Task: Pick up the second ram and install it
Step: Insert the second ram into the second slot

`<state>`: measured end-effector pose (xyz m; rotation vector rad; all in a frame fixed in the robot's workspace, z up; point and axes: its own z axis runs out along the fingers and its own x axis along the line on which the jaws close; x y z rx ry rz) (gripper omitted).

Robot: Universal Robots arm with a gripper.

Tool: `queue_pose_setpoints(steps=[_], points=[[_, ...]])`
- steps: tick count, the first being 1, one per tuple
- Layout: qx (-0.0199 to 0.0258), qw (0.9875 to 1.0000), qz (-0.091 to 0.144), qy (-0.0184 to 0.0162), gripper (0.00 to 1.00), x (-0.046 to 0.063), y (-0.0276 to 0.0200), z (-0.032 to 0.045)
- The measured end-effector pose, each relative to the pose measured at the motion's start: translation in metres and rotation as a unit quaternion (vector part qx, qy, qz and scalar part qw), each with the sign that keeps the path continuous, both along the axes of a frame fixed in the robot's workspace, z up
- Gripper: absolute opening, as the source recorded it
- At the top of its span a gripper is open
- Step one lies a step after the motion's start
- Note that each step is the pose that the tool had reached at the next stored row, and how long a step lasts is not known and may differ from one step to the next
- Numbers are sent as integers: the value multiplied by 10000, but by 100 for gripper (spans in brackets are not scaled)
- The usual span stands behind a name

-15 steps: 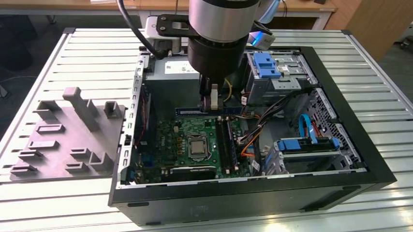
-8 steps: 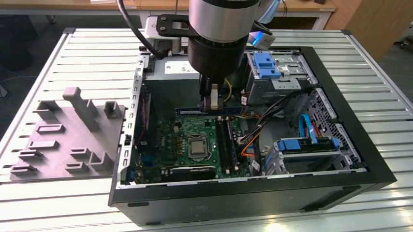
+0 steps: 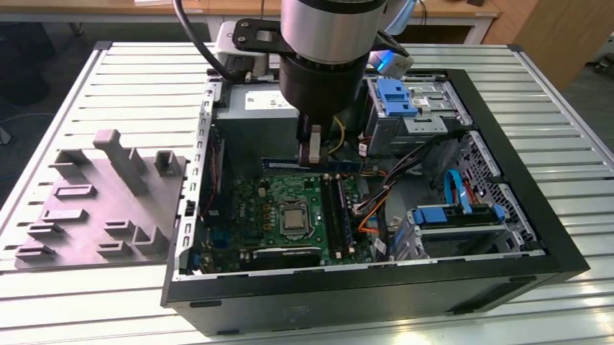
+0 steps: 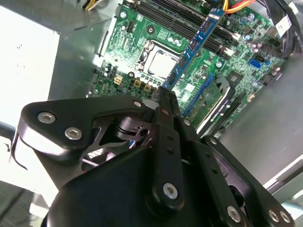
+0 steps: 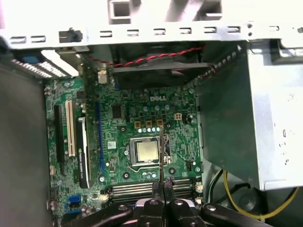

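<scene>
The second ram (image 3: 336,164) is a long, narrow blue stick held level above the green motherboard (image 3: 269,208) inside the open computer case (image 3: 384,280). My gripper (image 3: 310,159) is shut on it near its middle. In the second wrist view the ram (image 4: 194,45) runs out from the shut fingertips (image 4: 164,94) over the board. In the first wrist view it shows edge-on as a thin line (image 5: 162,151) above the gripper (image 5: 162,185), crossing the square silver processor (image 5: 147,151). The black memory slots (image 3: 336,208) lie below, beside the processor (image 3: 290,218).
A grey power-supply box (image 3: 254,108) sits at the back of the case. Blue drive caddies (image 3: 395,97) and bundles of cables (image 3: 461,190) fill the exterior view's right side. A grey parts fixture (image 3: 106,201) stands on the slatted table at the exterior view's left.
</scene>
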<state>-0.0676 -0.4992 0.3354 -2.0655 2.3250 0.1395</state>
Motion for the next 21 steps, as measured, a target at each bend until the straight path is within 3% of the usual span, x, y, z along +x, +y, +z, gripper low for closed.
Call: queue_pose_setpoints(steps=[6,11,16,21], points=[[0,9987,-511,0,12,0,0,-7],[-1,9955,-948,0,12,0,0,-12],[0,9902,-1394,0,12,0,0,-19],[0,9829,-1840,0,12,0,0,-26]])
